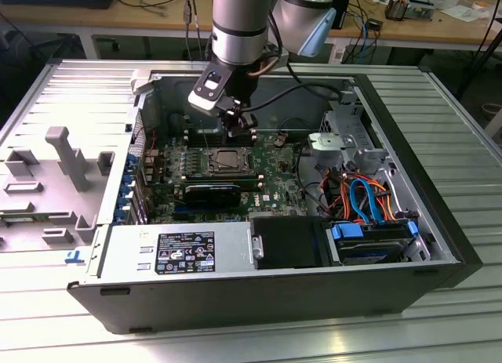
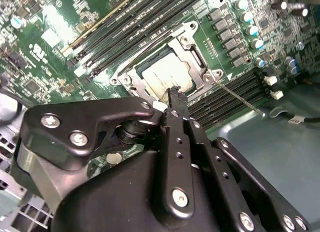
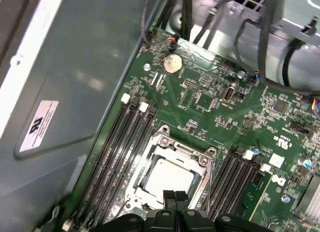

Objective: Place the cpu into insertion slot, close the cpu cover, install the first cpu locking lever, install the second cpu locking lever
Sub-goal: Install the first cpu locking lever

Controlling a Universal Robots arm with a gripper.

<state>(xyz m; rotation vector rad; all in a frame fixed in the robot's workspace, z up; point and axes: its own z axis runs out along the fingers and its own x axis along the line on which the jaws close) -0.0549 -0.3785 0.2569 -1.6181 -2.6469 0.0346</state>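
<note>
Cpu (image 3: 167,177) silver-grey; motherboard (image 3: 200,117) green; cpu cover (image 3: 185,149) seemingly silvery.

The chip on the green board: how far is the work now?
Done: the chip lies seated, with the metal cover shut flat over it. In hand: the gripper, fingers shut, holds nothing I can see and sits at the cover's edge. Left: one thin lever sticks out over the memory slots, so it looks unlatched; the second one I cannot judge.

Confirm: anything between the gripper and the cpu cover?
Nothing visible. The gripper, fingers together, hangs right by one edge of the cpu cover, which frames the seated cpu.
</note>
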